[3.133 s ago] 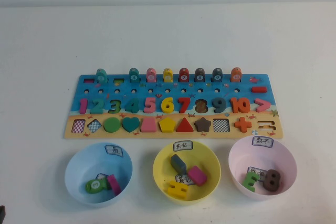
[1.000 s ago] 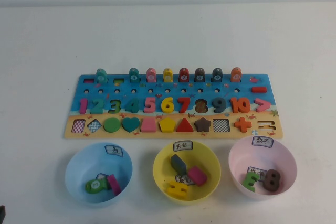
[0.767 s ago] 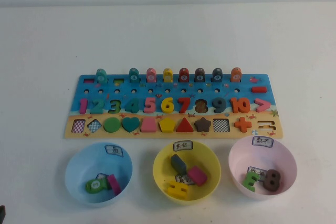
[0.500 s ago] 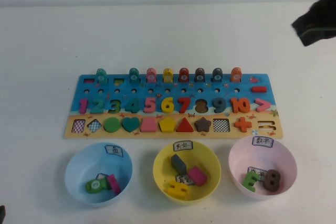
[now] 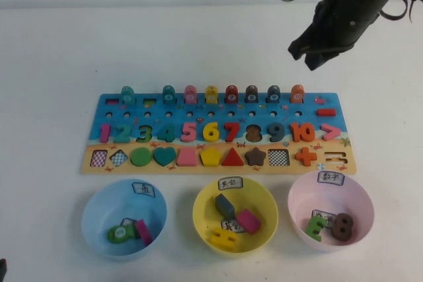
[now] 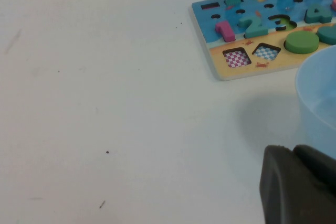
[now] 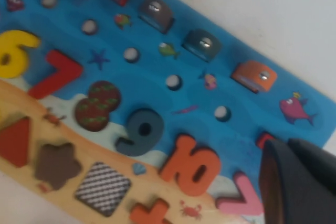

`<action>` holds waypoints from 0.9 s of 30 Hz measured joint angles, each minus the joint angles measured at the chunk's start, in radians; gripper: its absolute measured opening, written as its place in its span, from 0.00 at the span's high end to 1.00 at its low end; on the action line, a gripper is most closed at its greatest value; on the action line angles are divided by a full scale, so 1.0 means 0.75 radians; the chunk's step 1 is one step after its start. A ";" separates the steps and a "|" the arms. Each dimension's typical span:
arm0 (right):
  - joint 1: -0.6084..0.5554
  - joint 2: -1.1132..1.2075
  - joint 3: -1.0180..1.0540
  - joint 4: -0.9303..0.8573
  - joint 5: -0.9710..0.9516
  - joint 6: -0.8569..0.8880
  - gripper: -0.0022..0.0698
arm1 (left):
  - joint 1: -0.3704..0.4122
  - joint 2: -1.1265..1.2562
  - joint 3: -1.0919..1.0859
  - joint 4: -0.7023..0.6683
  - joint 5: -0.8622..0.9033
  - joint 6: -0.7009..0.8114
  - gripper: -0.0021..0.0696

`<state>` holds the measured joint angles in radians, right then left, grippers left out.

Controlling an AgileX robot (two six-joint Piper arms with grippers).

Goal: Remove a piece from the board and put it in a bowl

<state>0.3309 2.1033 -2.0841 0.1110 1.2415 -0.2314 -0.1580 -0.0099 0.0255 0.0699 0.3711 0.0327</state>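
The orange arch-topped piece (image 5: 297, 93) stands at the right end of the back row on the board (image 5: 225, 170). It also shows in the right wrist view (image 7: 254, 75), on the board's blue part (image 7: 157, 77). My right gripper (image 5: 307, 56) hangs above the table just behind the board's back edge, near that end, shut and empty (image 7: 287, 142). The light blue bowl (image 5: 99, 209) sits in front of the board at the left, holding a green piece and a pink piece. My left gripper (image 6: 293, 150) is shut and low beside the bowl (image 6: 317, 93), near the board's left end (image 6: 205, 17).
A yellow bowl (image 5: 201, 212) and a pink bowl (image 5: 297, 203) with pieces in them sit in front of the board, middle and right. Seven other arch-topped blocks stand in the back row, with numbers and shapes below.
My right arm has come in from the upper right and moved left and down to just behind the board's back edge, near its right end. The pieces and bowls have not moved.
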 joint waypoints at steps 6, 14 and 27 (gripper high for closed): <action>0.000 0.088 -0.008 -0.120 0.000 0.080 0.98 | 0.000 0.000 0.000 0.000 0.000 0.000 0.98; 0.000 0.136 -0.011 -0.105 -0.035 0.208 0.62 | 0.000 0.000 0.000 0.000 0.000 0.000 0.98; 0.000 0.143 -0.021 -0.016 -0.258 0.267 0.53 | 0.000 0.000 0.000 0.000 0.000 0.000 0.98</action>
<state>0.3309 2.2106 -2.1002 0.0988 1.0479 -0.0308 -0.1580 -0.0099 0.0255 0.0699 0.3711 0.0327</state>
